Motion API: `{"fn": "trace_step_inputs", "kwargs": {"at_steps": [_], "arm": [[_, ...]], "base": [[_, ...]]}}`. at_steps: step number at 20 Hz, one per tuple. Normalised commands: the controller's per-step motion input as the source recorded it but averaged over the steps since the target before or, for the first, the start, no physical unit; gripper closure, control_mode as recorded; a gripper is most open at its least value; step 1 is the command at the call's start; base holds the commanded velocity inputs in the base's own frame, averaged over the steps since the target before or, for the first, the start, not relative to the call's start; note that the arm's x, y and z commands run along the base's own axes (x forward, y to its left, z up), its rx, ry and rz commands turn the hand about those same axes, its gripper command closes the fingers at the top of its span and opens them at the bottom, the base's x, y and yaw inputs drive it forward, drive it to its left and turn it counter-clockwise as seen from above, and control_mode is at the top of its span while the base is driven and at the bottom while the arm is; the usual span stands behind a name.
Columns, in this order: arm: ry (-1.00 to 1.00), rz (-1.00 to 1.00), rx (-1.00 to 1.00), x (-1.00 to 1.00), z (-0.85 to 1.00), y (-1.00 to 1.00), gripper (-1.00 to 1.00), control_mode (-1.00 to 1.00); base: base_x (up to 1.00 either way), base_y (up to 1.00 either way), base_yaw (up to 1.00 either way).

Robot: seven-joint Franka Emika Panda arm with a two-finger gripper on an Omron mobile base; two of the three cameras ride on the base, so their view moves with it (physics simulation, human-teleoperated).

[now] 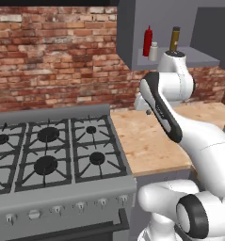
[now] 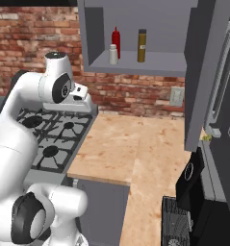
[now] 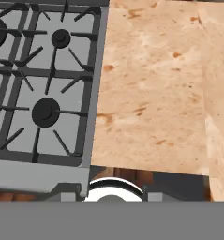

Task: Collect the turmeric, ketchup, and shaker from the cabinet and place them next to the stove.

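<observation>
Left to right in the left base view, we see the stove [image 1: 57, 155] with black burner grates and a row of front knobs. Next comes the wooden counter [image 1: 147, 141], butted against the stove's right edge. The brick wall [image 1: 52, 56] runs behind both.

Above the counter hangs the cabinet [image 1: 180, 59], its front open. On its shelf we see three things standing upright in a row. The ketchup [image 1: 147, 41] is leftmost. The shaker [image 1: 153, 52] is just beside it. The turmeric [image 1: 174, 40] is further right, its lower part hidden behind the arm's upper joint.

In the right base view the order differs. There the shaker [image 2: 113, 54] is leftmost, the ketchup [image 2: 116, 42] stands just behind and right of it, and the turmeric [image 2: 142, 45] stands apart to the right.

The gripper [image 2: 85, 102] sits well below the shelf, over the seam between stove and counter, pointing down. We cannot make out its fingers in either base view. They read as open, with nothing held. All three task items are up on the shelf, well apart from the fingers. The hand view looks straight down on the burners and bare counter.

On the far right of the right base view we see a wall outlet [image 2: 177, 97] and a dark appliance [image 2: 191, 180] on the counter.
</observation>
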Motion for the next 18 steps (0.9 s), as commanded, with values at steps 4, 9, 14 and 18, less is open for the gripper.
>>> {"fn": "trace_step_inputs", "kwargs": {"at_steps": [4, 9, 14, 18], "arm": [[-0.24, 0.00, -0.05, -0.41, 0.00, 0.01, -1.00, -1.00], [-0.56, 0.03, -0.11, -0.65, 0.14, -0.32, -1.00, -1.00], [-0.49, 0.01, -0.02, -0.16, 0.77, -0.42, -1.00, -1.00], [-0.37, 0.01, 0.00, 0.08, 0.99, -0.31, -1.00, -1.00]], "base": [[0.00, 0.00, 0.00], [0.00, 0.00, 0.00], [0.00, 0.00, 0.00], [0.00, 0.00, 0.00]]}}
